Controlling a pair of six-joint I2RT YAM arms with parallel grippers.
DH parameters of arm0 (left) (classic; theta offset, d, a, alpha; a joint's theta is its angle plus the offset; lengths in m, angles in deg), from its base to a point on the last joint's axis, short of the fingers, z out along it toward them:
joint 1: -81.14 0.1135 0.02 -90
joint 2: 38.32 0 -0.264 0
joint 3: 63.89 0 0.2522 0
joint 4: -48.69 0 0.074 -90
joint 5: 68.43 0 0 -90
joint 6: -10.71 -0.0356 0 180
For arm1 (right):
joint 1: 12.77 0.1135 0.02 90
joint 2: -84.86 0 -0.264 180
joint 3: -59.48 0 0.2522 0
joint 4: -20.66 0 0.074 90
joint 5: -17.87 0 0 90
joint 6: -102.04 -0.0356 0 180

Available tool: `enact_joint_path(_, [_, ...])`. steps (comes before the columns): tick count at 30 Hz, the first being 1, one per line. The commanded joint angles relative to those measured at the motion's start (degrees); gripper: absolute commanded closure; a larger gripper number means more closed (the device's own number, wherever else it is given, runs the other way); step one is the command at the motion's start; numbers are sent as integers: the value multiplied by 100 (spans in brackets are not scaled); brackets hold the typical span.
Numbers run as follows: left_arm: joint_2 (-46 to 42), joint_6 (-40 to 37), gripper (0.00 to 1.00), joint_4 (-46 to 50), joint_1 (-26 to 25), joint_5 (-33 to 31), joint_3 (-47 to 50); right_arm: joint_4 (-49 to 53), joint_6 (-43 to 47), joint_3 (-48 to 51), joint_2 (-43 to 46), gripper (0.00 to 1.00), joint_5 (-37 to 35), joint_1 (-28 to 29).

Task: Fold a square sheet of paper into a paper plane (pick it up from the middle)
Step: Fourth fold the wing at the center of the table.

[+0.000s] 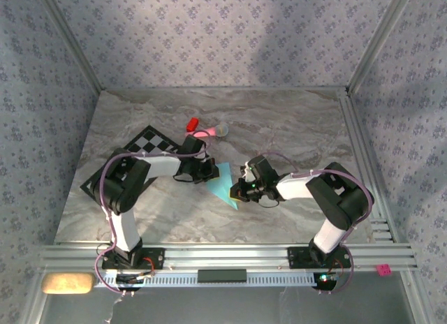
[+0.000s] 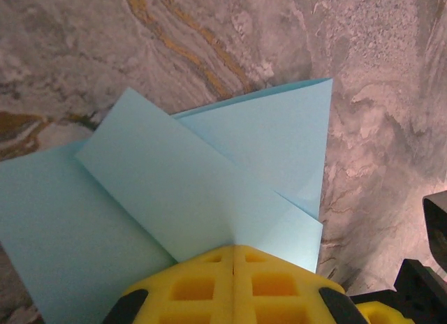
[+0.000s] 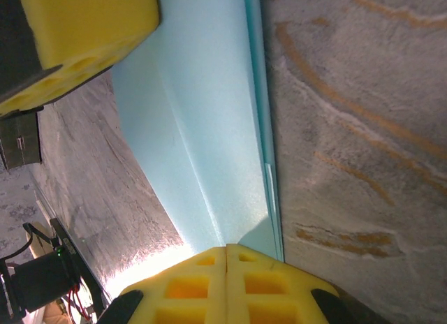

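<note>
Top view first: the paper (image 1: 225, 188) is light blue and lies mid-worktop (image 1: 293, 128), between the two arms, already down to a narrow pointed triangle. So I'd say the early folds are in and it's partway to a dart, not a finished plane yet (no slim body with wings that I can make out). The left jaws sit at its left edge and the right jaws at its right edge. The checkered mat (image 1: 150, 144) and a pink toy (image 1: 202, 133) sit further back, well apart from the action. Left wrist view: the paper (image 2: 174, 191) shows layered flaps, one long flap lifted off the sheet under it, with its crease running right into the seam of the yellow pads (image 2: 195, 289). The left jaws are closed tight with their tips on the paper; can't tell if a layer is actually nipped between them. Right wrist view: same deal, pads (image 3: 181, 289) shut together at the end of a long crease in the paper (image 3: 202, 114), folded edge lying flat on the marble. What's left, I reckon: sharpening the creases and the wing folds. No containers in play here.
</note>
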Motion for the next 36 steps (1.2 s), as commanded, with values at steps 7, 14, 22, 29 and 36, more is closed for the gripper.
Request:
enact_joint_path(7, [376,-246,95,435,457,-720,-331,1141,135,409,-342,100,-396,91])
enact_joint_path(14, [437,-307,95,572,743,-681,-571,1177,222,461,-348,100,-317,92])
enact_joint_path(22, [429,-443,94,841,928,-694,-826,1269,411,499,-272,100,-176,89])
enact_joint_path(29, [70,-467,93,945,921,-607,-862,1494,578,386,-230,100,-153,66])
enact_joint_path(36, [-635,-409,91,855,592,-548,-568,1496,487,252,-223,100,-229,73])
